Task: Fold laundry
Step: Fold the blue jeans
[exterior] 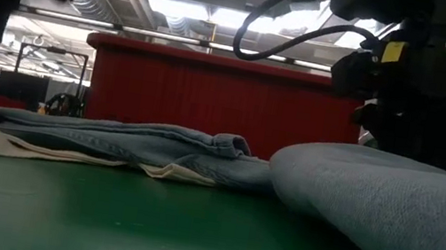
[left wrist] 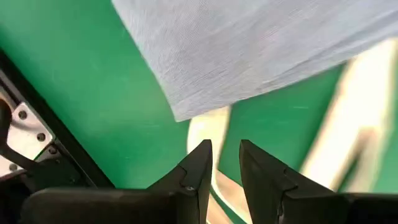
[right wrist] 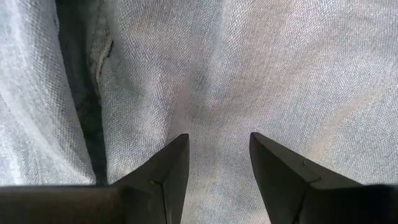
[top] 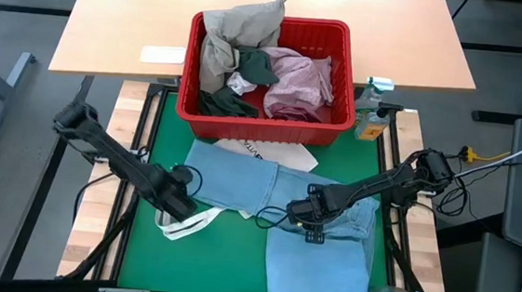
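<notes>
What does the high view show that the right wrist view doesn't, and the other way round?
Only the high view shows the red basket holding khaki, dark green and pink garments, the white tote bag under the jeans, the left gripper at the jeans' left edge, and a bottle beside the basket. Only the right wrist view shows the right gripper's fingers parted just above the denim, with a seam and dark fold to the left. Both show the light blue jeans and the right gripper over them.
</notes>
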### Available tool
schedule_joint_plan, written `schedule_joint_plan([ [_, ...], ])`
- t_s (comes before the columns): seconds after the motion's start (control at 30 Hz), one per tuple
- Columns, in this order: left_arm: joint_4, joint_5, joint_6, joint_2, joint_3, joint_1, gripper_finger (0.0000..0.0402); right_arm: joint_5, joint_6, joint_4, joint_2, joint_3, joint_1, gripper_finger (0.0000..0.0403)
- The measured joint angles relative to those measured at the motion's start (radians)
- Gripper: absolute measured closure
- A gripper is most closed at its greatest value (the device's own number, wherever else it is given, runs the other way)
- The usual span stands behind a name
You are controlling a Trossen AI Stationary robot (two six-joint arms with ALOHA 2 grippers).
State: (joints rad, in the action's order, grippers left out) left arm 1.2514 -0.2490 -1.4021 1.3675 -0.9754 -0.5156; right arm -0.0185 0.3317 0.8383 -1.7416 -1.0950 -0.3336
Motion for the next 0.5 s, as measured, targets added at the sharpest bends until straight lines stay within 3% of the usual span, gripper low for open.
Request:
schedule_joint_plan([
  [0.3,0.115,-0.219,0.002,-0.296,-0.05,0.0,0.0324,0.0,0.0,0.0,0.0,0.0,0.0,0.0233],
  [0.5,0.138,-0.279,-0.002,-0.359,-0.051,0.024,0.0318,0.0,0.0,0.0,0.0,0.0,0.0,0.0233],
])
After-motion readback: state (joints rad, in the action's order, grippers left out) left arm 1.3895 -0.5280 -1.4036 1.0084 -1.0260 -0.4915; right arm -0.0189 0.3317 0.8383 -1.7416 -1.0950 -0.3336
